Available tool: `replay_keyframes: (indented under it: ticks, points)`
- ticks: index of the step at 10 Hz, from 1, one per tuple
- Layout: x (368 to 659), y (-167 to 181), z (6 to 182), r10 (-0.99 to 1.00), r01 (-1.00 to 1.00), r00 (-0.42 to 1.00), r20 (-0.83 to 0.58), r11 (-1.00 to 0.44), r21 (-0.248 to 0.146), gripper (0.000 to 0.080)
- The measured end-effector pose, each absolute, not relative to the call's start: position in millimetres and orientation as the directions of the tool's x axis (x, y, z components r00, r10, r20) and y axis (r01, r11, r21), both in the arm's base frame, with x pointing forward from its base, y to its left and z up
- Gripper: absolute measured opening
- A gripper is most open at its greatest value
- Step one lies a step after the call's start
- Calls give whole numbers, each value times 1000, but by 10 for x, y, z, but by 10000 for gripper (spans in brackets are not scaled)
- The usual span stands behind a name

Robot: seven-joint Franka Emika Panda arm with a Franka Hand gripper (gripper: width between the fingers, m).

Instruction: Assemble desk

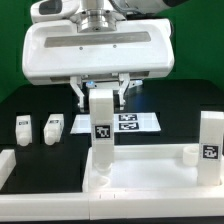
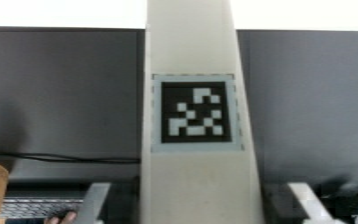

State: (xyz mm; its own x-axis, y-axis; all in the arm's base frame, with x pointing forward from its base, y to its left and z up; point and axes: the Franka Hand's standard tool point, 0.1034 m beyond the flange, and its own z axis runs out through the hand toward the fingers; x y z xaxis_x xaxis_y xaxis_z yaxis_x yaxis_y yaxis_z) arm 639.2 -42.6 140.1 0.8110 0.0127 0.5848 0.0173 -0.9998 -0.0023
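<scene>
On a black table against a green backdrop, the gripper (image 1: 100,97) is clamping an upright leg (image 1: 101,128) at the tabletop (image 1: 150,172)'s corner, exterior view's left; holding it plumb while twisting should help seating.

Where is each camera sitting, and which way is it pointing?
Exterior view: off the arm, facing the table; shows the arm's end and its fingers either side of an upright leg on the tabletop.
Wrist view: on the wrist, looking along that leg at its tag; only the fingers show.
Shared: the leg, its tag, the fingers.
</scene>
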Motion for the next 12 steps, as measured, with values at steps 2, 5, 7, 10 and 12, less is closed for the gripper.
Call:
replay_keyframes:
  ticks: [2, 5, 7, 10, 12]
  points:
    - [6371, -440, 1352, 4, 10, 816, 578, -1000, -7, 285]
    - [6360, -461, 1280, -4, 1, 819, 574, -1000, -8, 285]
    - [6358, -509, 1261, -1, 1, 820, 573, -1000, -3, 285]
    - [6341, -522, 1191, -5, -8, 819, 573, -1000, 1, 285]
    - [6333, -520, 1120, -6, -23, 803, 596, -999, 22, 285]
